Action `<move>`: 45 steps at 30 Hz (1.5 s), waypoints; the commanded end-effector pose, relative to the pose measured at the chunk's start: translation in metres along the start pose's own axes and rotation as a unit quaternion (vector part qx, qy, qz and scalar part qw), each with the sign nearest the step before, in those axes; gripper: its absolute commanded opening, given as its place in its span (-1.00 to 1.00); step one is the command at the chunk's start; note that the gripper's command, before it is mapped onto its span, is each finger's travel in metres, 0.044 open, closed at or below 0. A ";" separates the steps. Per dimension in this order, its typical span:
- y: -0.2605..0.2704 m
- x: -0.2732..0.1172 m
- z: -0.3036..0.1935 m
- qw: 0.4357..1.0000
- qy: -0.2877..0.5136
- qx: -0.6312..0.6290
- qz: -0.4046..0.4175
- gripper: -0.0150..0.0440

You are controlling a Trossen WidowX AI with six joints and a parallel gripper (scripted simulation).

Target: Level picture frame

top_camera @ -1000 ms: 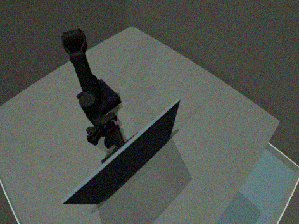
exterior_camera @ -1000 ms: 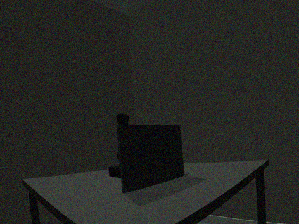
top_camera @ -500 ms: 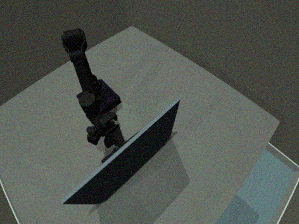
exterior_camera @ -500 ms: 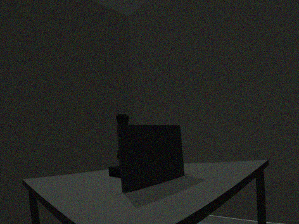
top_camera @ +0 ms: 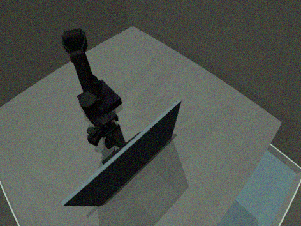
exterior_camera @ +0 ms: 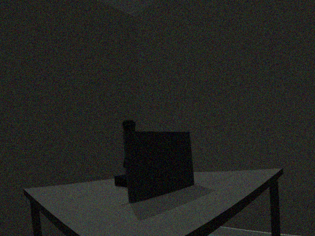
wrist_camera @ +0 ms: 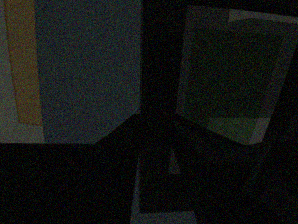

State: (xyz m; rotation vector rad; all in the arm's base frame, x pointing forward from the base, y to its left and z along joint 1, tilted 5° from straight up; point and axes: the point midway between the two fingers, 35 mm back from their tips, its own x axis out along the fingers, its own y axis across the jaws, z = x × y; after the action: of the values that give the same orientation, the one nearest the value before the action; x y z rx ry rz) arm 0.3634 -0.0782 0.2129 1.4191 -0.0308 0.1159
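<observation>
The wall panel (top_camera: 137, 159) (exterior_camera: 161, 163) (wrist_camera: 90, 70) stands upright on the table, its dark back toward the top and exterior views. The picture frame (top_camera: 110, 156) shows only as thin dark slivers on the panel's arm side in the top view. In the wrist view its dark border (wrist_camera: 162, 55) runs between the fingers, with a pale mat and green picture (wrist_camera: 230, 75) to the right. My gripper (top_camera: 123, 145) (wrist_camera: 154, 120) is shut on the frame's border. The exterior view hides frame and gripper behind the panel. The screw and notched strip are hidden. The frame's tilt cannot be told.
The arm's base (top_camera: 106, 99) (exterior_camera: 121, 181) stands on the table (top_camera: 207, 112) (exterior_camera: 83, 207) behind the panel. An orange strip (wrist_camera: 24, 65) is at the left of the wrist view. A blue area (top_camera: 271, 182) lies beyond the table edge. The lighting is very dim.
</observation>
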 end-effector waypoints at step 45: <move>0.005 0.000 0.005 1.000 -0.002 -0.006 0.008 -0.49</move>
State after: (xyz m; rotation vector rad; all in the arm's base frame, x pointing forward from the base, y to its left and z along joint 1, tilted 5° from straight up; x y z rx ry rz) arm 0.3628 -0.0822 0.2144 1.4160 -0.0398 0.1130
